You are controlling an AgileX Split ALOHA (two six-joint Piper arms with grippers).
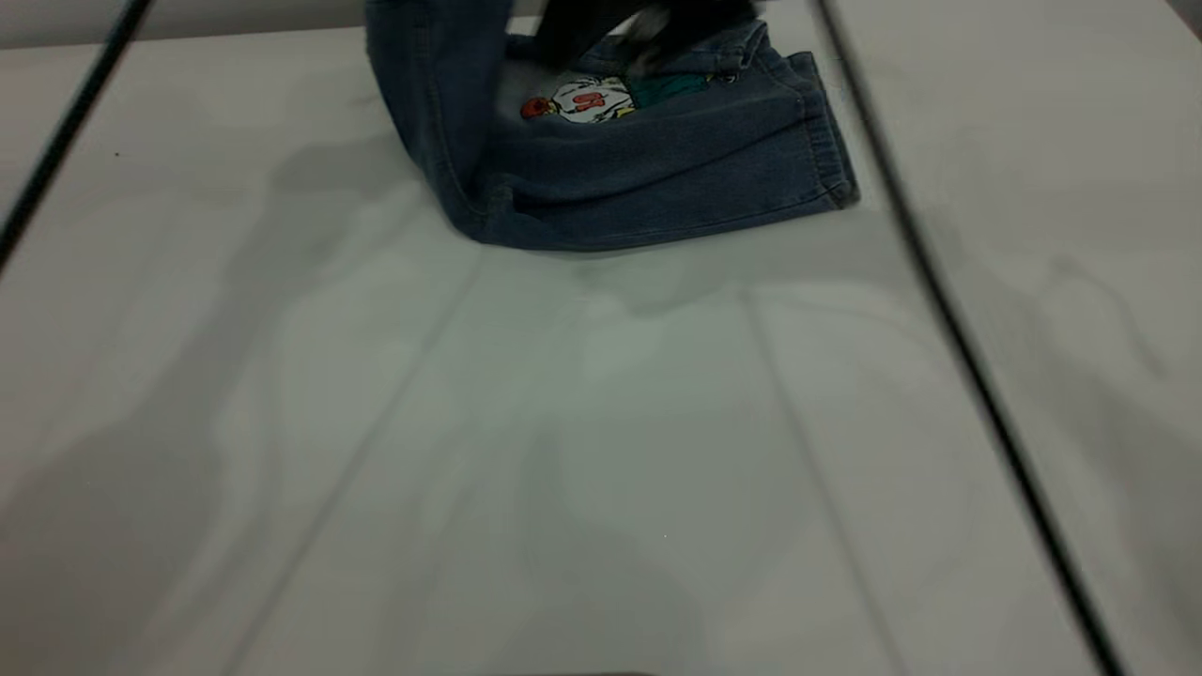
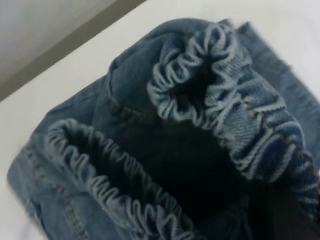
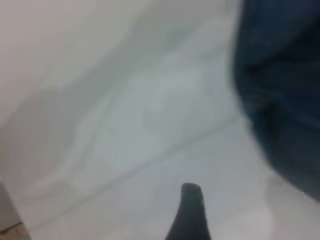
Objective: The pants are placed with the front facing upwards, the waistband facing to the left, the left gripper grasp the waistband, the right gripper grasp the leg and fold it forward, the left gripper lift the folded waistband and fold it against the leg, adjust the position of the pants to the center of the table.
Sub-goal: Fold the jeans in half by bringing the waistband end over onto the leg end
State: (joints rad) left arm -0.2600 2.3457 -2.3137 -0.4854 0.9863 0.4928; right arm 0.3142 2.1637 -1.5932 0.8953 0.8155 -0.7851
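The blue denim pants lie folded at the far middle of the white table, cartoon print showing, stitched hems to the right. Their left part rises steeply out of the top of the exterior view. The gathered waistband fills the left wrist view, bunched and hanging from my left gripper, which is shut on it in the dark corner. My right gripper hovers open over bare table beside the pants; one fingertip shows. A dark blurred arm part hangs over the pants.
Two thin dark lines cross the exterior view diagonally, one at the left and one at the right. The table's far edge runs just behind the pants. Wide bare tabletop lies in front of the pants.
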